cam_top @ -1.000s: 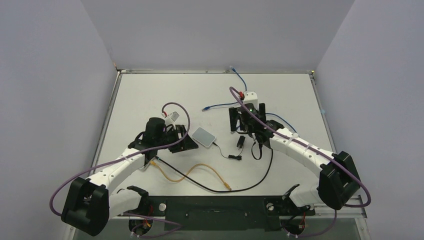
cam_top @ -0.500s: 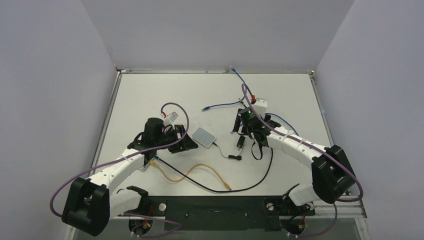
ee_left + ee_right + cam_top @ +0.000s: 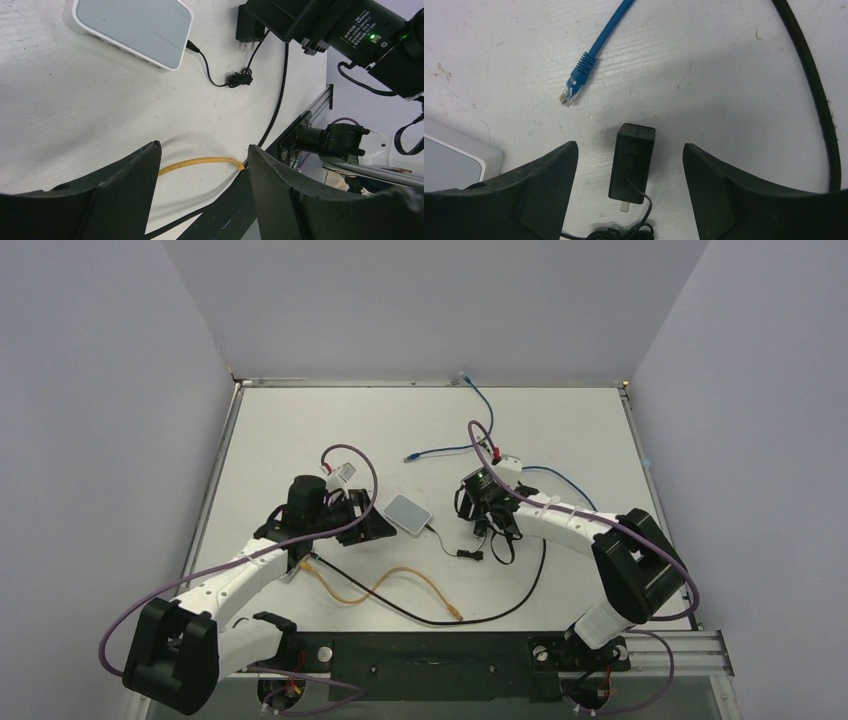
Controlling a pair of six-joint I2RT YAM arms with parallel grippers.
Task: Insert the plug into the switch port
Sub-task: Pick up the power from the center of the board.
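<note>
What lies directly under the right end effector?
A black adapter lies flat on the table between the right end effector's open fingers, touching neither. Its cord is cut off at the picture's edge; the fingers cover the table beside it.

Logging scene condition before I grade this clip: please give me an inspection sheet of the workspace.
Surface: white table, scuffed and speckled.
Job's things: switch flat on table; blue plug loose, not inserted.
Clutter: black power adapter beside the switch.
Grippers: left gripper open, empty; right gripper open over the adapter, not gripping.
Cables: yellow cable, thick black cable, thin cord from switch to adapter.
Surroundings: plain walls on three sides.
</note>
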